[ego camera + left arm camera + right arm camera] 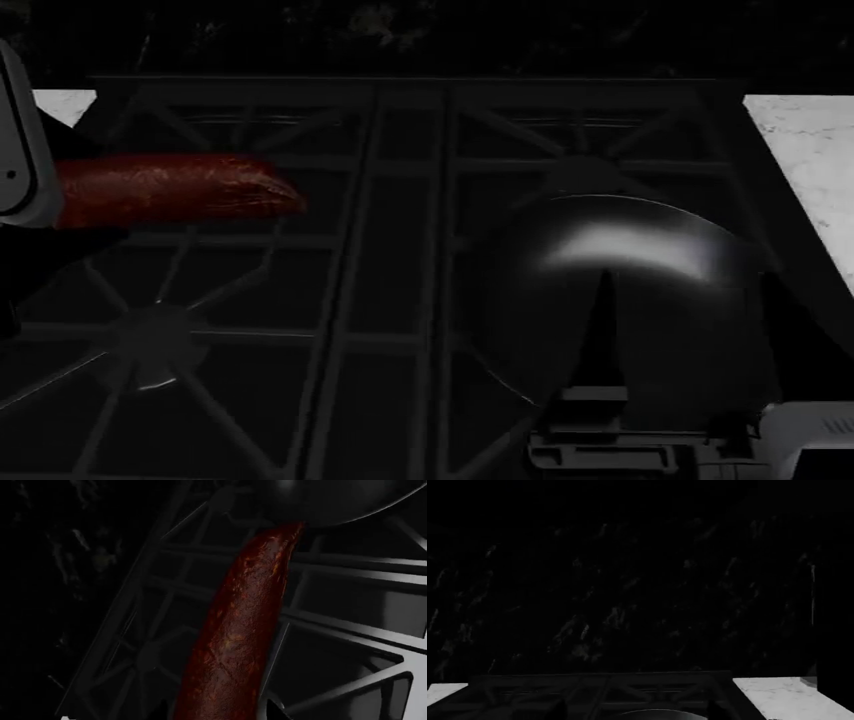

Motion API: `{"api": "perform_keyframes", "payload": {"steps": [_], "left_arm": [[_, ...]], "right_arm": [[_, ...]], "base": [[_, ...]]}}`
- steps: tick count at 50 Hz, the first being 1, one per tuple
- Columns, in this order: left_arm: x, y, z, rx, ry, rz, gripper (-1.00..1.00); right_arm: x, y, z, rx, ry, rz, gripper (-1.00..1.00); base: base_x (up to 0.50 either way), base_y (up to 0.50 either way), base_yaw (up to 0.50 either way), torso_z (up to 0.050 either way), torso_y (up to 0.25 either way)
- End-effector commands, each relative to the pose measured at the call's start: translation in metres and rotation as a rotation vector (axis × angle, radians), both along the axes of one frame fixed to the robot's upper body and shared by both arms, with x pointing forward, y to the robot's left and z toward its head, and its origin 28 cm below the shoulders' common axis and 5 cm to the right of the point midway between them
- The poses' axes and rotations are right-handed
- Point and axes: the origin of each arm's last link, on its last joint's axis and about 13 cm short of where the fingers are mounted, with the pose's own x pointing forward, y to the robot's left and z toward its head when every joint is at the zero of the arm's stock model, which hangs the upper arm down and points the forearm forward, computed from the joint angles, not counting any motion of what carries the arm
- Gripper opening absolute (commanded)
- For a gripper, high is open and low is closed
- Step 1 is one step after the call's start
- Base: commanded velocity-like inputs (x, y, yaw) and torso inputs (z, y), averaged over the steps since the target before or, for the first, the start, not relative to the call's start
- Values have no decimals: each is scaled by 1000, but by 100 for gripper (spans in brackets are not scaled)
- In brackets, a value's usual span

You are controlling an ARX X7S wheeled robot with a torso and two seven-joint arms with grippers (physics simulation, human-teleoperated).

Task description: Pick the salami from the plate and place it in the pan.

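Note:
My left gripper [217,711] is shut on the salami [240,630], a dark reddish-brown log. The log runs out from between the fingers, its tapered end toward the black pan [320,500]. In the head view the salami [174,190] hangs level above the left stove grates, sticking out of my white left gripper body [20,140]. The glossy pan [601,250] sits on the right burner, apart from the salami. My right gripper [637,710] is open and empty, with its dark fingertips [714,709] just above the pan's rim [657,714]. The plate is out of view.
Black cast-iron stove grates [387,300] cover the cooktop under both arms. White marble counter [801,150] lies to the right of the stove. A dark speckled wall [627,605] stands behind it. My right arm's body [627,445] is at the near edge by the pan.

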Motion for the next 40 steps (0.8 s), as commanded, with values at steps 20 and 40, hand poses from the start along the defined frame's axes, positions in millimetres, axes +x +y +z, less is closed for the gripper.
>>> {"api": "perform_keyframes", "payload": {"steps": [20, 40], "left_arm": [[5, -1, 3, -4, -3, 4, -100], [13, -9, 1, 1, -2, -32, -100]], "right_arm": [[-2, -1, 3, 10, -15, -22, 100], [-5, -2, -2, 21, -3, -33, 100]], "base": [[0, -500, 0, 0, 1], [0, -500, 0, 0, 0]]}}
